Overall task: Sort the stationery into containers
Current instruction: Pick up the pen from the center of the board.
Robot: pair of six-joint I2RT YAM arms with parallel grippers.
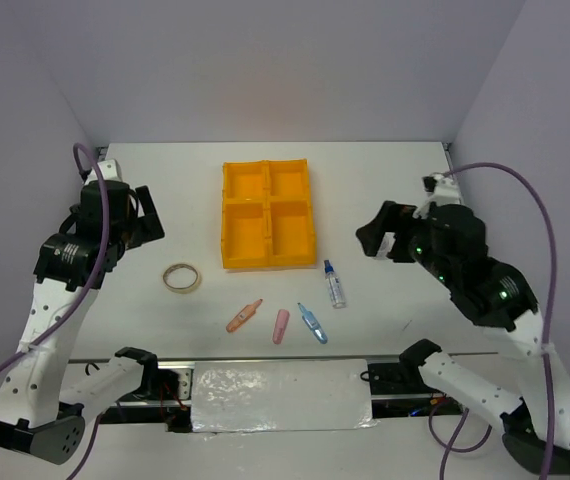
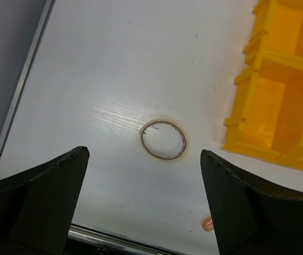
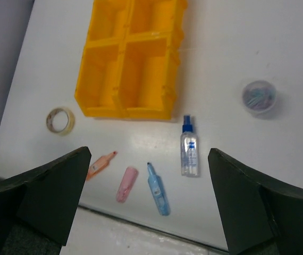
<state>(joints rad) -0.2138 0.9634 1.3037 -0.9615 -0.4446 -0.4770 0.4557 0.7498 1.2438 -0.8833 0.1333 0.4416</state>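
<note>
The orange-yellow tray [image 1: 227, 215] with four empty compartments sits mid-table. In front of it lie the beige tape ring [image 1: 182, 278], two pink sticks [image 1: 244, 316] [image 1: 280, 325], the light-blue stick [image 1: 312, 323] and the clear bottle with a blue cap [image 1: 335, 284]. The small clear-grey round container [image 3: 259, 96] shows fully only in the right wrist view, right of the tray. My left gripper [image 1: 150, 215] is open and empty, raised above and behind the tape ring [image 2: 163, 140]. My right gripper [image 1: 375, 235] is open and empty, raised to the right of the tray, above the sticks and the bottle [image 3: 190, 151].
Grey walls close in the table on the left, back and right. A metal rail [image 2: 119, 239] runs along the near edge. The tray's corner [image 2: 279, 79] lies to the right of the left gripper.
</note>
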